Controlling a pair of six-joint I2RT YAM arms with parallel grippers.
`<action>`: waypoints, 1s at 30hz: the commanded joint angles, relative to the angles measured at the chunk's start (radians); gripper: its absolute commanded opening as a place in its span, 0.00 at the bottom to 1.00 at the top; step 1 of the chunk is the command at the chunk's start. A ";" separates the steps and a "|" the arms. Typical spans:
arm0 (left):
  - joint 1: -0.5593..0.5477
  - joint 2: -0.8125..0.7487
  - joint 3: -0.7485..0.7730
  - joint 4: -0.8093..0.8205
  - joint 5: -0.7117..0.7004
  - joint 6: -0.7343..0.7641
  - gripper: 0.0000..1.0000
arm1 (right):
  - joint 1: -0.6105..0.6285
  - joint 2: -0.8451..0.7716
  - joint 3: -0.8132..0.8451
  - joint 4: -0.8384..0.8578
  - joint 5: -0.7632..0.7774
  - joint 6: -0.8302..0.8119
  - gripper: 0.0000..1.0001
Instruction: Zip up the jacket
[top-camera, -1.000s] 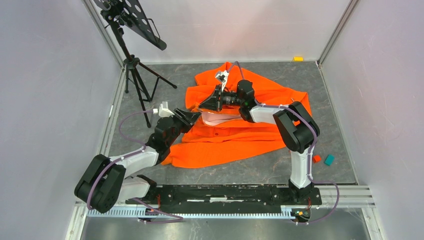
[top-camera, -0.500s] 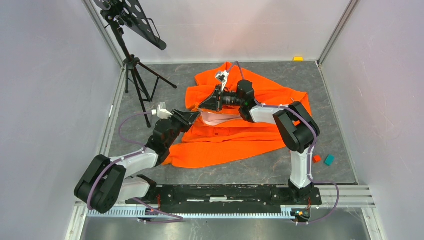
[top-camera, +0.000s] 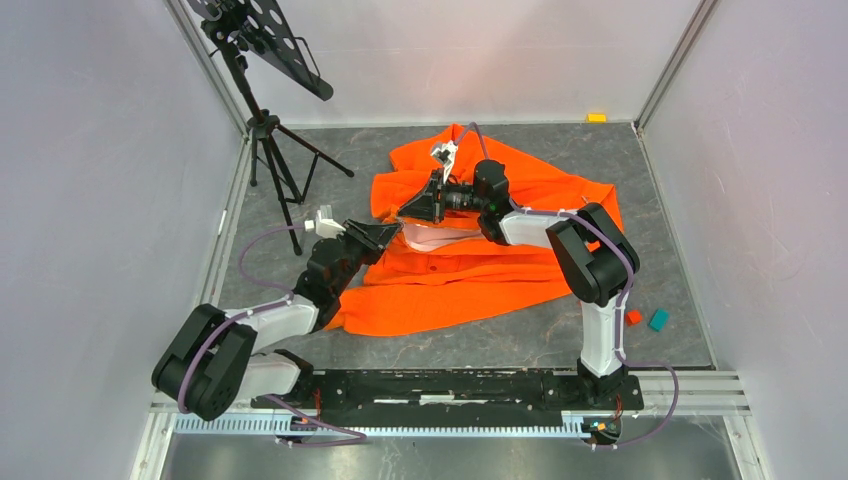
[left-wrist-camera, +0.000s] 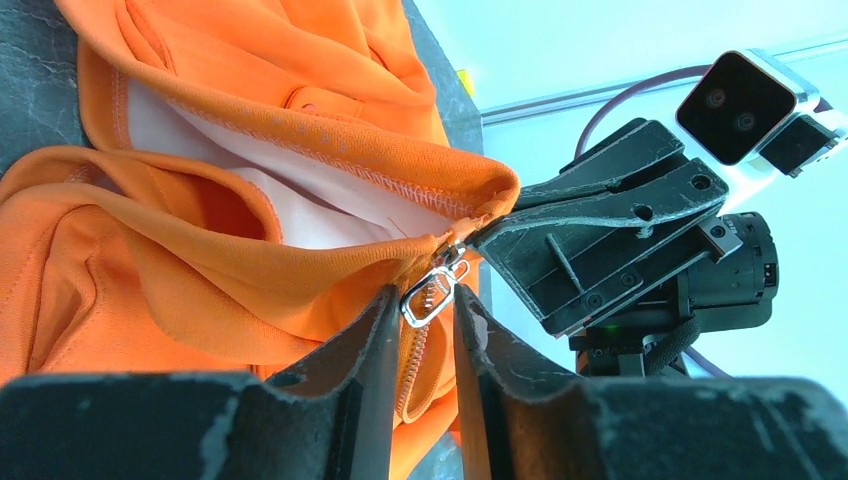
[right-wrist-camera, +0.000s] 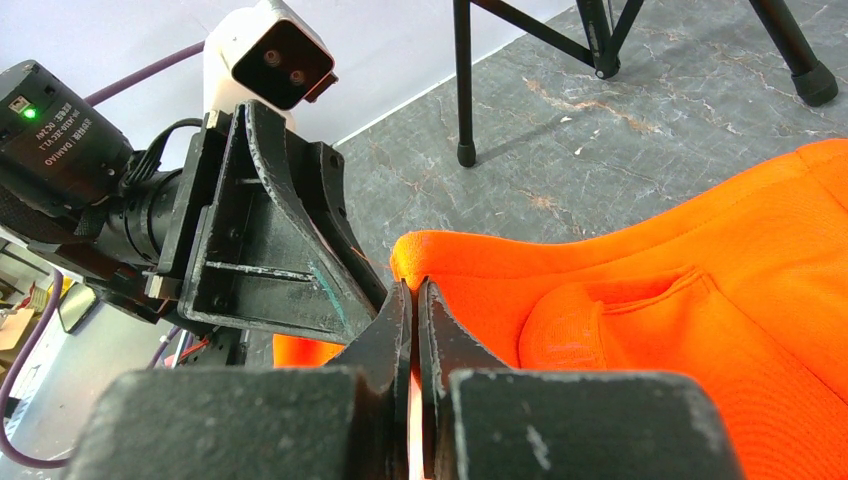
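Observation:
The orange jacket (top-camera: 520, 200) lies spread on the grey floor, with pale lining (top-camera: 440, 238) showing where the front gapes. In the left wrist view its metal zipper pull (left-wrist-camera: 430, 298) sits between my left gripper's (left-wrist-camera: 422, 295) tips; the jaws stand narrowly apart around it, with meshed zipper teeth (left-wrist-camera: 412, 355) below. My left gripper (top-camera: 390, 231) is at the jacket's left end. My right gripper (top-camera: 406, 212) faces it just beyond. In the right wrist view the right gripper (right-wrist-camera: 413, 285) is shut on the jacket's front edge (right-wrist-camera: 440, 255), orange cloth between the jaws.
A black music stand on a tripod (top-camera: 268, 150) stands at the back left, close to the left arm. A small yellow block (top-camera: 597, 117) lies by the back wall. A red block (top-camera: 634, 317) and a teal block (top-camera: 658, 320) lie at the right. Walls enclose the floor.
The left arm's wrist and elbow have shifted slightly, while its fingertips stayed at the jacket's left end. The right arm and the jacket have not visibly moved.

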 joint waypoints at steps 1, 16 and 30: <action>0.004 0.002 -0.006 0.050 -0.022 -0.024 0.34 | 0.002 -0.029 0.004 0.049 -0.001 -0.011 0.00; 0.005 0.055 0.005 0.112 -0.012 -0.046 0.39 | 0.001 -0.032 0.005 0.034 0.000 -0.023 0.00; 0.007 0.043 -0.014 0.163 0.017 -0.081 0.31 | 0.002 -0.033 0.013 0.019 0.001 -0.040 0.00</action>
